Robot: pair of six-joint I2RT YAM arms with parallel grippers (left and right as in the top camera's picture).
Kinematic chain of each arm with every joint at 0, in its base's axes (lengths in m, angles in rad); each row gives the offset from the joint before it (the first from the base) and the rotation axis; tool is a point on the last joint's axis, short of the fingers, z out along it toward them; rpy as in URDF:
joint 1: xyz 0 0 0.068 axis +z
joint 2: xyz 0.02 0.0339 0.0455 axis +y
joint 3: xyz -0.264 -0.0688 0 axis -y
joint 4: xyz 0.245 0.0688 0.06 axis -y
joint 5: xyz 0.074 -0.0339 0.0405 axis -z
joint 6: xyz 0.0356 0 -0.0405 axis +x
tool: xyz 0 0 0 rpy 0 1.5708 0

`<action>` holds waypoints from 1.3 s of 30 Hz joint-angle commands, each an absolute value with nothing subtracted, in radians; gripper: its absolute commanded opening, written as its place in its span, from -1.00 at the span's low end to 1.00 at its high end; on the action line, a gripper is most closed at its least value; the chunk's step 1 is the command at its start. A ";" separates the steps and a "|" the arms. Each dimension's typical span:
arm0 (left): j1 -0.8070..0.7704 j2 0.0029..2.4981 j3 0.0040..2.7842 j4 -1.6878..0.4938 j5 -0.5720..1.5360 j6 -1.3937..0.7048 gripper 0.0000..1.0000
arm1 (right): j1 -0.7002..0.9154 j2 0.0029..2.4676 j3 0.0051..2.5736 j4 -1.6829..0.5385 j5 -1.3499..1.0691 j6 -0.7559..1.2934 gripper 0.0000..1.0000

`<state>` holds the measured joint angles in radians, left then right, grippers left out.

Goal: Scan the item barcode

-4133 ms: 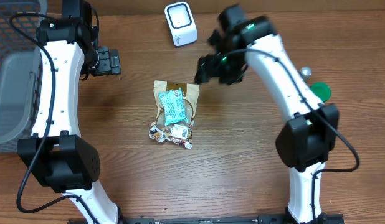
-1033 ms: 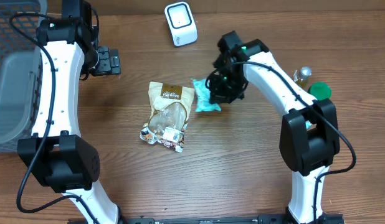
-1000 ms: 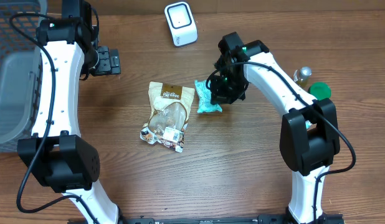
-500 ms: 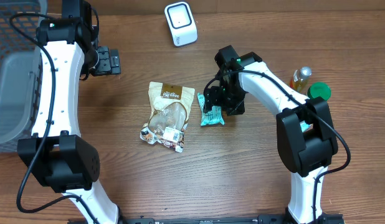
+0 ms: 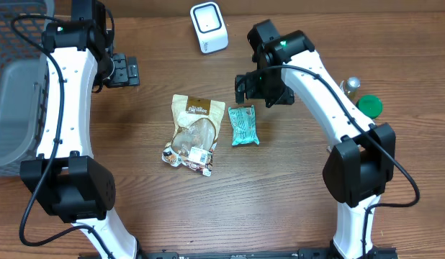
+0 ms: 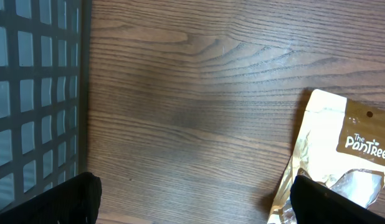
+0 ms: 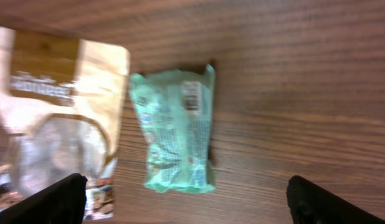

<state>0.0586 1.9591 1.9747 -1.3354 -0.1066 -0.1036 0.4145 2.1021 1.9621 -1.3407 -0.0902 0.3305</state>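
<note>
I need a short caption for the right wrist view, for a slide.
Green snack packet lying flat on the wooden table, beside a tan pouch, with nothing gripping it.

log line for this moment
right claw: open, over green packet | green packet: flat on table beside brown pouch | left claw: open, empty

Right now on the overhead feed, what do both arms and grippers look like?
The left arm and right arm are alike: white tubular links, bulky black joints, a black cable looped alongside. The left gripper and right gripper are black. A small green light glows near the right wrist.
</note>
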 commanded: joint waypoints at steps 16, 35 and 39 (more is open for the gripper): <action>0.052 1.956 1.991 -1.334 -0.111 -0.093 0.99 | 0.518 2.078 1.687 -1.234 -0.097 0.348 -0.80; 0.052 1.956 1.991 -1.334 -0.111 -0.093 0.99 | 0.627 2.077 1.578 -0.975 -0.194 0.454 -0.79; 0.052 1.956 1.991 -1.334 -0.111 -0.093 0.99 | 0.611 2.077 1.689 -1.066 -0.152 0.394 -0.78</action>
